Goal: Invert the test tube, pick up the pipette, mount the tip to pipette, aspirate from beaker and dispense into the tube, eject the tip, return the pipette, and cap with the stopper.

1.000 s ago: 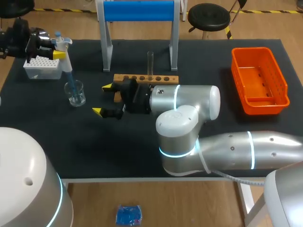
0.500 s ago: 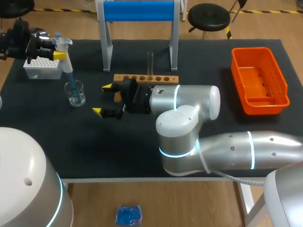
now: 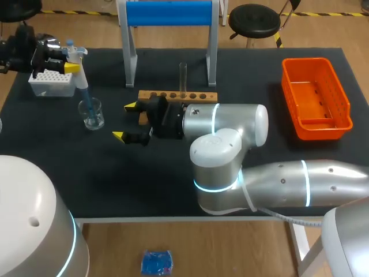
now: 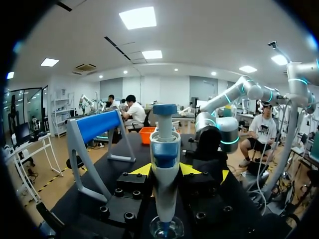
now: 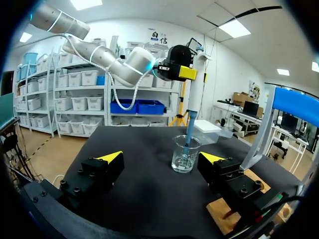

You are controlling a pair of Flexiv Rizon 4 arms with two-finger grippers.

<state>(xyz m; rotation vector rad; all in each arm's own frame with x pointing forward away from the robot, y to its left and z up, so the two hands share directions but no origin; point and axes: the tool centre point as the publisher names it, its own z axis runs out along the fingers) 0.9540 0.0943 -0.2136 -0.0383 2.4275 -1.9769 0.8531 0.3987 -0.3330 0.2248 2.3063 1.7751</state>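
White plastic pipette (image 4: 164, 184), blue at cap and collar, pale blue tip. Clear glass beaker (image 3: 92, 113); tan wooden rack (image 3: 177, 96). Orange plastic basket (image 3: 315, 98) on black table cover (image 3: 259, 81).

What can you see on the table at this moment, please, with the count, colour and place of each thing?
pipette: 1, white and blue, upright, lower end in the beaker
beaker: 1, clear, left side, in front of the tip box
tip box: 1, white, far left corner
rack: 1, wooden, middle, in front of the stand
test tube: 1, clear, upright in the rack
stand: 1, blue bar on grey legs, far edge
basket: 1, orange, right side
table: 1, black top
left gripper: 1, yellow tips, shut on the pipette above the beaker
right gripper: 1, yellow tips, open, by the rack's left end, facing the beaker
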